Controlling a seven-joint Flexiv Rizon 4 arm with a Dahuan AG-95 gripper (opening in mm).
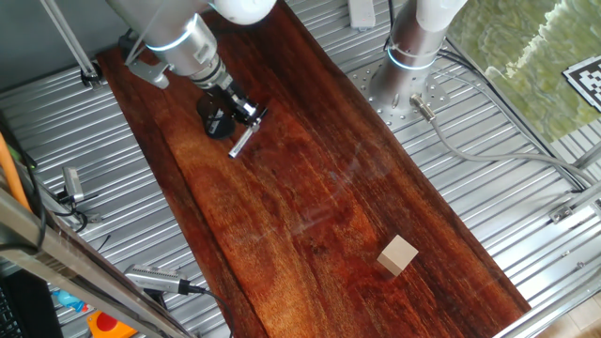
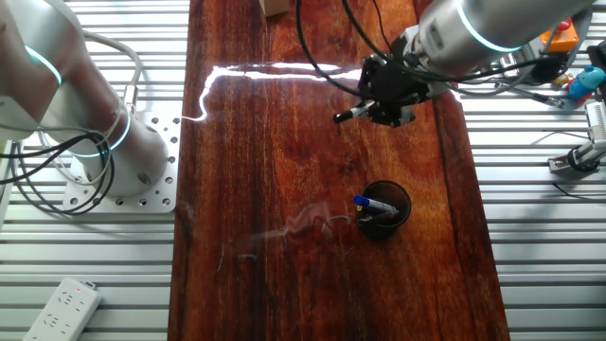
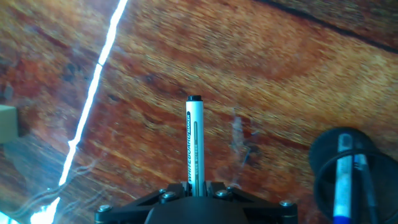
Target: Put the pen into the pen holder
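The gripper (image 2: 383,104) is closed on the pen (image 3: 195,146), its two fingers pinching the barrel near the capped end so that the pen projects forward from between them with its black rear end free. In the hand view the white barrel, bearing dark print along its length, stands straight out from the black gripper body at the bottom edge of the frame, above the dark wooden tabletop (image 3: 261,68). The pen holder (image 2: 383,209), a round black cup, stands upright on the tabletop (image 2: 284,170) and serves as the reference point for this scene. In the other fixed view the held pen (image 2: 348,115) lies well apart from the pen holder, toward the top of the frame, and is raised clear of the wood. In the hand view the pen holder (image 3: 351,177) appears to the lower right of the pen, not touching it. A blue-capped pen (image 2: 376,205) rests inside the pen holder, leaning against its rim. In one fixed view the pen (image 1: 243,140) slants down from the gripper (image 1: 246,115), just beside the pen holder (image 1: 215,121), which the arm partly hides. A tan wooden cube (image 1: 398,254) sits on the tabletop far from the pen holder, at the opposite end of the board.
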